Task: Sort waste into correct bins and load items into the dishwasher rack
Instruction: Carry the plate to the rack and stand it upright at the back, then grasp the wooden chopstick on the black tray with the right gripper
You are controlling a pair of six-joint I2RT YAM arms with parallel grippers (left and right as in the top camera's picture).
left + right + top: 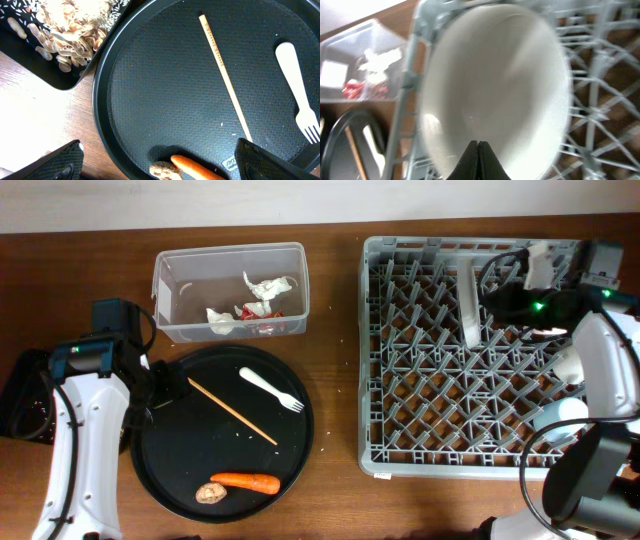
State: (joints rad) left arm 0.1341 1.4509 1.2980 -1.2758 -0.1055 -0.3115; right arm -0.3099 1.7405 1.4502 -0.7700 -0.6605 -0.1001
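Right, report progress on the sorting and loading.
Done: crumpled white paper scraps in the clear plastic tub, white round plate upright in the grey rack. In hand: left fingers open over the round black tray. Remaining: wooden chopstick, white plastic fork, orange carrot, brown lump.

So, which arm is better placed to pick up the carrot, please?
Left: the left gripper hovers open over the round tray near the carrot, while the right gripper is shut at the rack.

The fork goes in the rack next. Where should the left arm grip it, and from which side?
Probably take the fork mid-handle, from straight above: it lies flat on the round black tray, clear of the chopstick, so jaws can straddle the handle crosswise.
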